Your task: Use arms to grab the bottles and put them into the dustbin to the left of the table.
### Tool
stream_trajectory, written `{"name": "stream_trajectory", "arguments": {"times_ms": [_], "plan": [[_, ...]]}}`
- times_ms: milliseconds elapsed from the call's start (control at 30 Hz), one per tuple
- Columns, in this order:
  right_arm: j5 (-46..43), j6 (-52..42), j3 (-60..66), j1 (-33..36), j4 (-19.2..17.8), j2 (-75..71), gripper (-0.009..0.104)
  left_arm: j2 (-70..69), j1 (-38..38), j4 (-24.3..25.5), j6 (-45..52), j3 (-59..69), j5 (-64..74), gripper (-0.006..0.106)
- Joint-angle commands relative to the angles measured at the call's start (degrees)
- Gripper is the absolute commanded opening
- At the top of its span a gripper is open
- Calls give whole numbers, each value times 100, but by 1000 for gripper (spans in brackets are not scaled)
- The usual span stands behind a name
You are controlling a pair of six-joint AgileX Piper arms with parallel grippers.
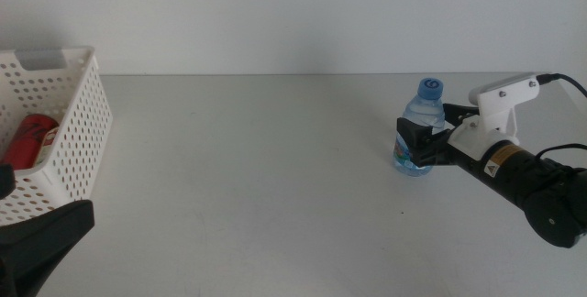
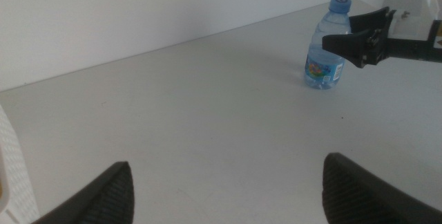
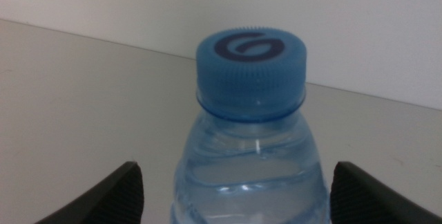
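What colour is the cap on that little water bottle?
Blue cap, with a darker swirl mark on top; clearest in the right wrist view.

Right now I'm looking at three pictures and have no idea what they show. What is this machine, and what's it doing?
It is two robot arms at a table, each ending in a two-jawed gripper. One picture looks down over the table; the other two come from cameras on the wrists. The right gripper has its open jaws either side of an upright water bottle, not visibly squeezing it. The wrist view shows its blue cap up close. The left gripper waits, open, near the white basket, which already holds a red can.
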Motion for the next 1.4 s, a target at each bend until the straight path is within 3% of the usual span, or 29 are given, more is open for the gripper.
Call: {"name": "stream_trajectory", "arguments": {"times_ms": [0,67,133,167,267,300,533,667,967,1367], "plan": [[-431,-176,-393,14,12,66,94,51,-42,-77,-80,-136,-433,94],[-370,-232,-526,14,-28,205,90,51,-42,-77,-80,-136,-433,94],[-297,-352,-570,14,-79,225,75,51,-42,-77,-80,-136,-433,94],[-303,-423,-570,14,-97,217,64,51,-42,-77,-80,-136,-433,94],[-345,-507,-570,14,-232,125,10,51,-42,-77,-80,-136,-433,94],[-359,-468,-583,14,-307,67,-1,51,-42,-77,-80,-136,-433,94],[-32,624,-1531,515,-1168,-225,-1,51,-42,-77,-80,-136,-432,94],[495,1090,-2507,1109,-1439,46,-1,51,-42,-77,-80,-136,-432,94],[825,1294,-4163,2075,-1504,1281,-1,51,-42,-77,-80,-136,-432,94],[854,1306,-4303,2289,-1504,1808,1,51,-42,-77,-80,-136,-432,94]]}}
